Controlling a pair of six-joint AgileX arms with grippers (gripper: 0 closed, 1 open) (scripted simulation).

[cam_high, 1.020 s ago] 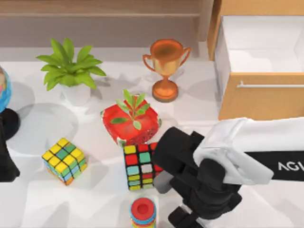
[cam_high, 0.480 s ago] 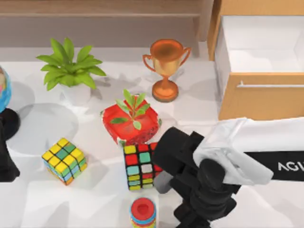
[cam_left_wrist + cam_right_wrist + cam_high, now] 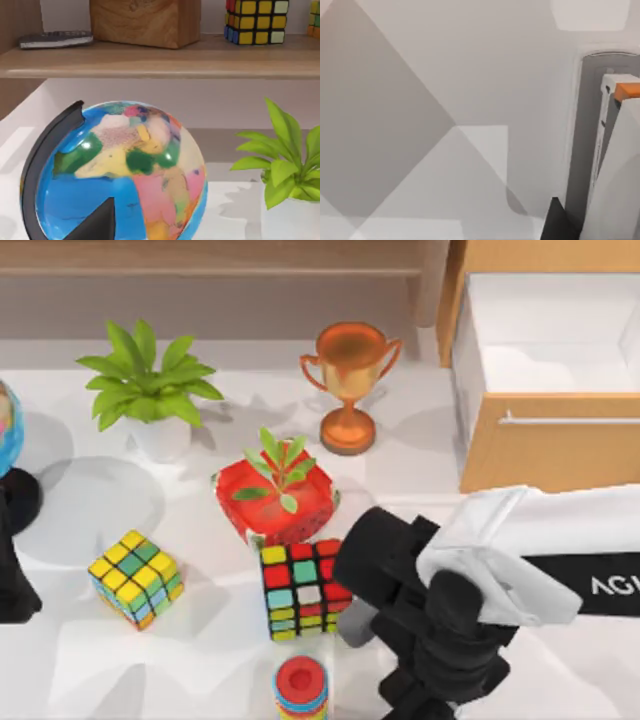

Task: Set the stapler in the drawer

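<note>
A: Step? Reach-to-grasp. Right arm's gripper (image 3: pixel 420 695) low at 6 o'clock of the counter (image 3: pixel 200 640); can't tell finger state. Stapler (image 3: pixel 615 165) right beside it, on the counter.
B: Drawer (image 3: pixel 550 440)?
A: Open at 2 o'clock, well apart. Next, I judge: secure the stapler, lift, carry it there. Left arm parked at 9 o'clock.

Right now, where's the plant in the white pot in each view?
Top view: white-pot plant, left of the trophy.
Left wrist view: white-pot plant, beside the globe.
Right wrist view: faces bare tabletop instead.
Shared landmark: the globe, at the top view's left edge.
</note>
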